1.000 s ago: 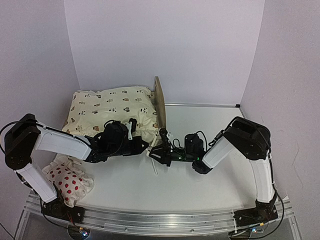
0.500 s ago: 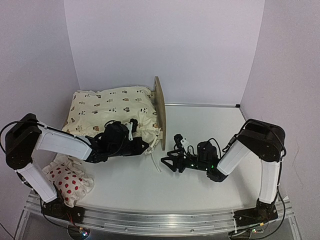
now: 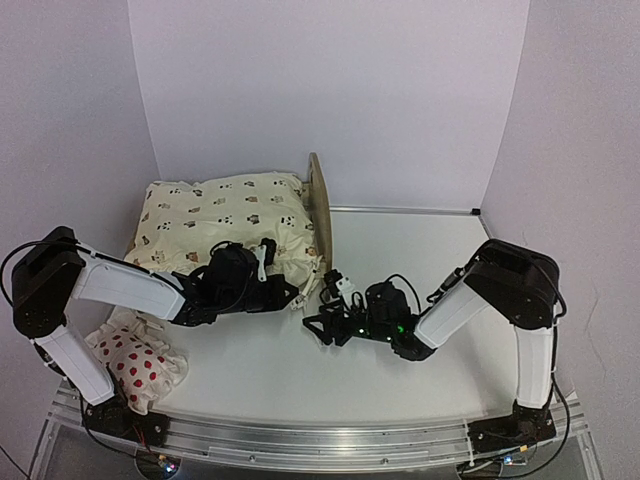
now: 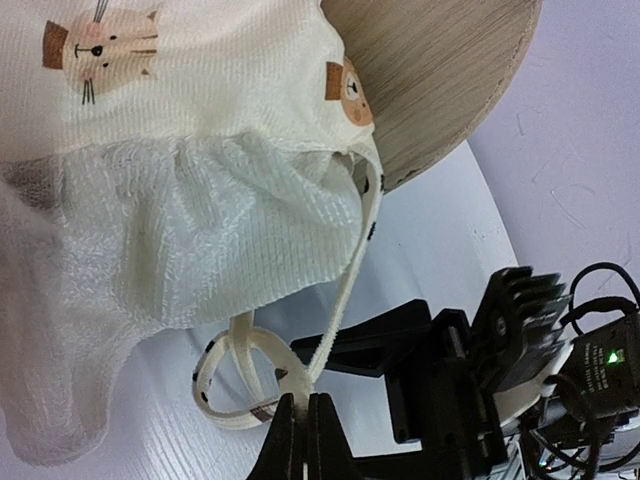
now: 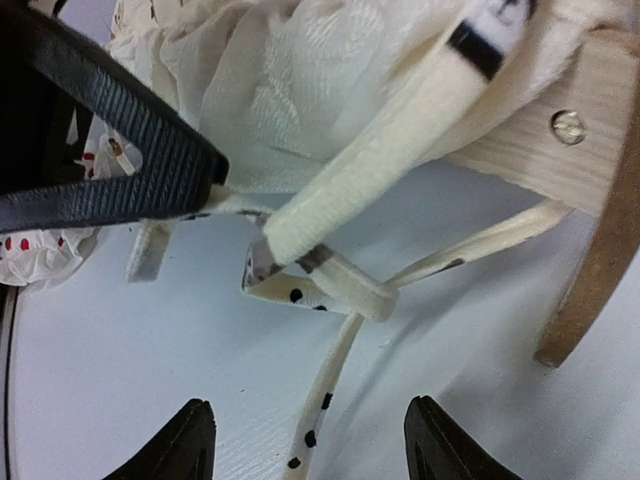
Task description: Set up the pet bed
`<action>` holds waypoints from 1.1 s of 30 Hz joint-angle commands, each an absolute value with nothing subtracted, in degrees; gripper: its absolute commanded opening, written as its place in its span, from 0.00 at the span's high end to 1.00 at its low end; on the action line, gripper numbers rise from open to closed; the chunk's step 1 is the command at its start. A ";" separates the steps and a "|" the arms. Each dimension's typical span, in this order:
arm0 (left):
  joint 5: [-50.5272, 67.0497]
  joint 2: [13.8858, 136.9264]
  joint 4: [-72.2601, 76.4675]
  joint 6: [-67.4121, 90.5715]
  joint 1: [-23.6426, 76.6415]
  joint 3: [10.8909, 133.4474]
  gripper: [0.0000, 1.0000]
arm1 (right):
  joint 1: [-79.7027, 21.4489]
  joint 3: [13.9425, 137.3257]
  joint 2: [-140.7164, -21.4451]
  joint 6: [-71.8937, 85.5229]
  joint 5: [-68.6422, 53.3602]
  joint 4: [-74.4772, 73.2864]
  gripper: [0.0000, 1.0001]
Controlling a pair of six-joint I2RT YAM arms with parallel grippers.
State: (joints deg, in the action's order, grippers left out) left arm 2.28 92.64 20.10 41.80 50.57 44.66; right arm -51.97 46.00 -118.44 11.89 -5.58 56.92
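The pet bed stands at the back left, its wooden headboard [image 3: 318, 212] upright, with the cream animal-print cushion [image 3: 225, 215] lying on it. My left gripper [image 3: 291, 291] is shut on a cream spotted tie [image 4: 352, 262] of the cushion, just in front of the headboard [image 4: 440, 70]. My right gripper [image 3: 319, 326] is open, low over the table, facing the left one. In the right wrist view a loose spotted tie end [image 5: 335, 395] lies between its open fingertips [image 5: 193, 432]. The bed's wooden rail [image 5: 530, 130] shows at the upper right.
A small white pillow with red spots [image 3: 137, 362] lies at the front left beside the left arm. White walls close the back and sides. The left gripper's black finger [image 5: 110, 150] crosses the right wrist view.
The right gripper drew back to the right, then came left again toward the tie, lower than before. The left gripper has held still on the tie.
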 commanded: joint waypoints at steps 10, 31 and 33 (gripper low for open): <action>1.80 90.99 20.10 39.05 50.60 47.84 1.00 | -57.59 48.57 -121.08 -0.91 6.61 49.72 0.91; -11.89 103.99 -0.64 16.43 46.39 87.01 1.00 | -57.98 23.28 -101.87 7.05 11.67 49.67 1.00; -13.52 105.38 -1.88 15.22 45.09 89.38 1.00 | -57.94 22.52 -101.22 8.11 10.06 49.56 1.00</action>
State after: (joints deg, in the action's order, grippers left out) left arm -7.47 103.58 0.39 20.69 47.80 82.45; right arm -57.51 25.38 -102.83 4.86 13.15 52.27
